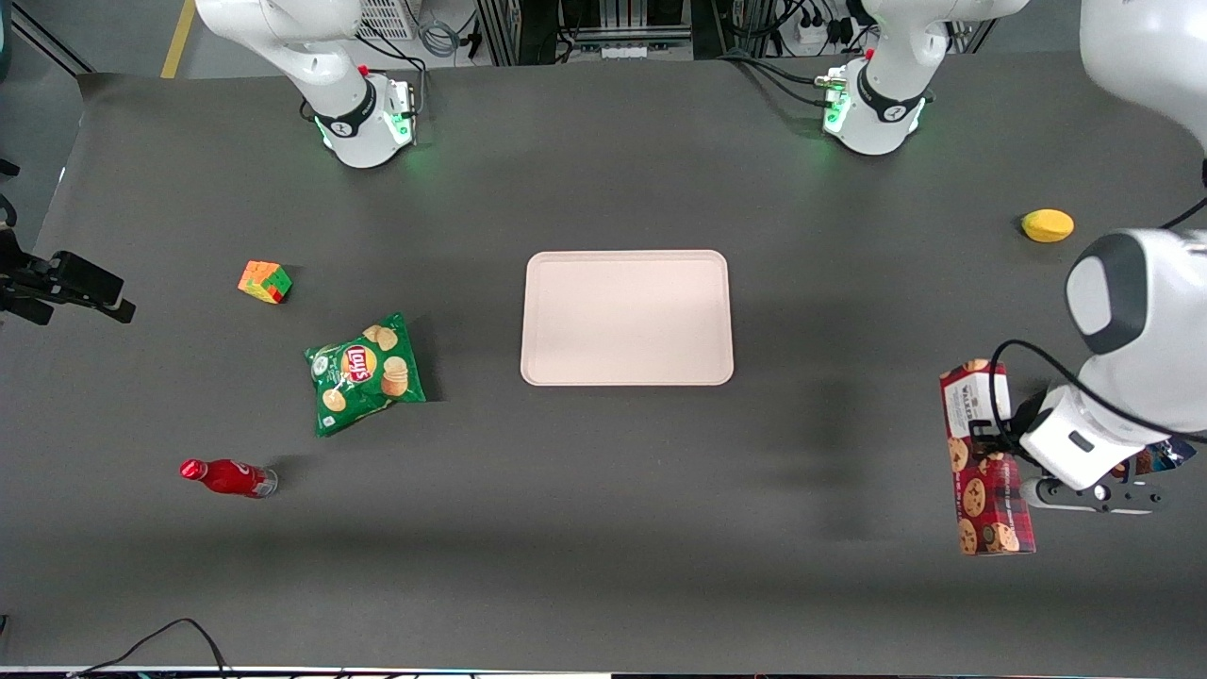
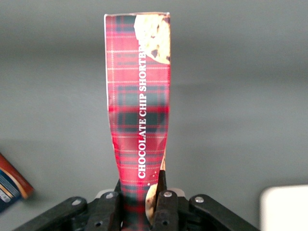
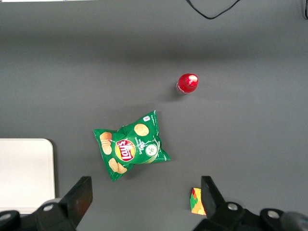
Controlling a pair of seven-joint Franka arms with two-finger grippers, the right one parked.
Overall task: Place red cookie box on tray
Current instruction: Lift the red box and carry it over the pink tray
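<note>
Front view: hand [image 1: 992, 441] around red cookie box [image 1: 983, 490]

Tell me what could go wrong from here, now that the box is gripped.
1. The gripper pinches the red cookie box near its middle, visibly denting the carton; the long unsupported ends could swing or slip.
2. The tray lies well toward mid-table, so the carry is long.
</note>
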